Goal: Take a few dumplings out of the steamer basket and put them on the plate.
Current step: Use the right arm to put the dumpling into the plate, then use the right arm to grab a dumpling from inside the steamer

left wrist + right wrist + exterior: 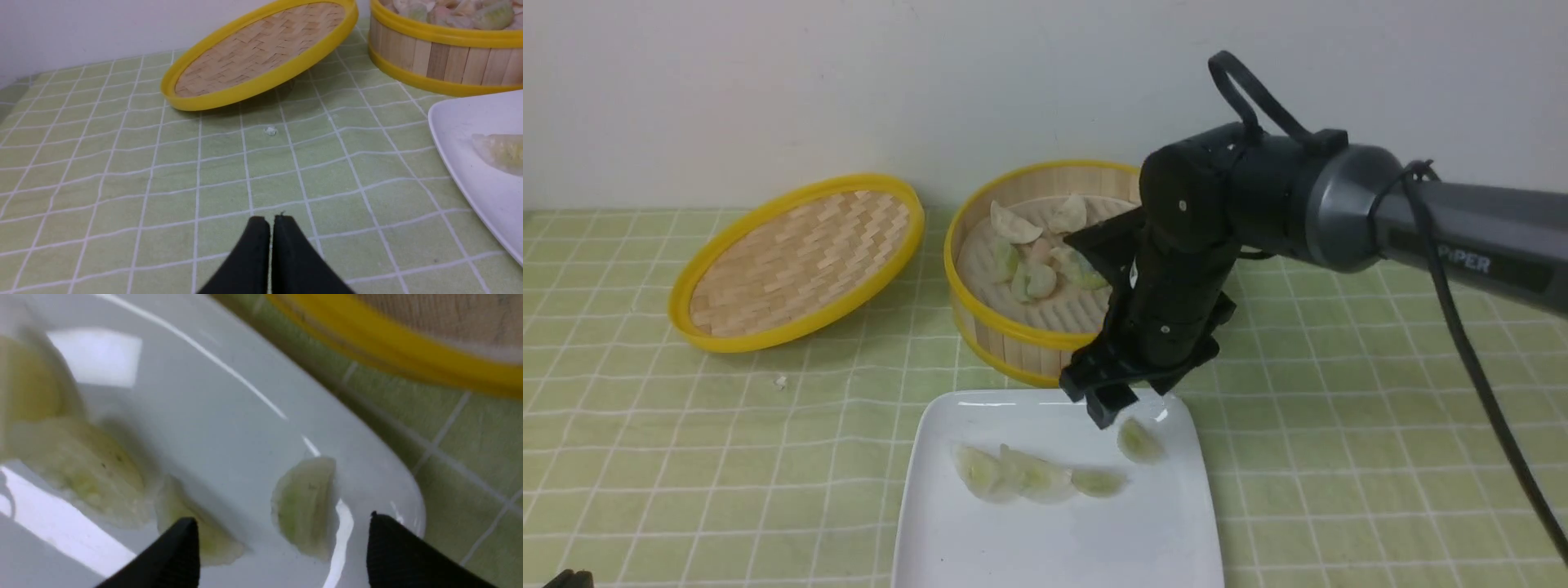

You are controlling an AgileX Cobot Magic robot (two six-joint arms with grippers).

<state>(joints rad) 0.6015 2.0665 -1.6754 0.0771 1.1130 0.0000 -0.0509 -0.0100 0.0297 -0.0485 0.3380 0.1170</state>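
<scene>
Hovering over the plate (980,555) with jaws spread, the right gripper (282,518) straddles one dumpling (304,502) lying free near the plate's 2 o'clock corner. Three more dumplings (1033,478) sit mid-plate. They look soft, slick and easily torn, best pinched gently across the plump belly. The steamer basket (980,314), at 12 o'clock, holds several others. The left gripper (271,220) is pressed together.

Near half of the plate (1054,547) lies bare; steamer basket (1005,347) stands close behind.
</scene>
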